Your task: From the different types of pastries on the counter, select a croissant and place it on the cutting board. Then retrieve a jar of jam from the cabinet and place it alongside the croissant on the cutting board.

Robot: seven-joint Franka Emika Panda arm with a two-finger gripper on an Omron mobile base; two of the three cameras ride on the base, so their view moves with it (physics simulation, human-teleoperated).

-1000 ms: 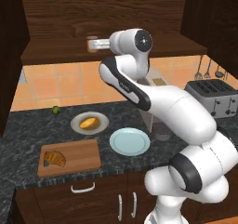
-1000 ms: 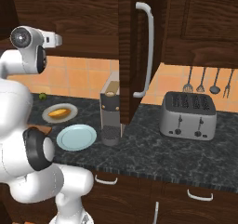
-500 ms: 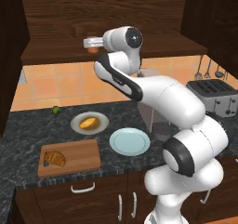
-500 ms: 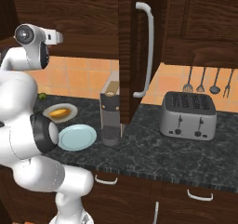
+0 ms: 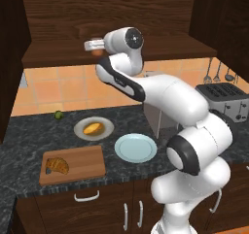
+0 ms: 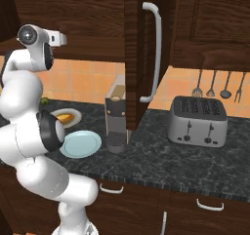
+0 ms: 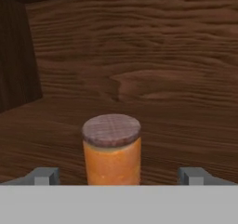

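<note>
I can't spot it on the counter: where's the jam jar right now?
The jar of jam stands upright on the cabinet's wooden shelf, centred between the open claw tips in the hand view.

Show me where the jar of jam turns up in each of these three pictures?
Left base view: the jar of jam peeks out as an orange patch on the cabinet shelf, just under the hand.
Right base view: I cannot make out the jar there.
Hand view: it stands upright at centre bottom, between the open fingertips.
Shared landmark: the pale blue plate on the counter ties the two base views together.
</note>
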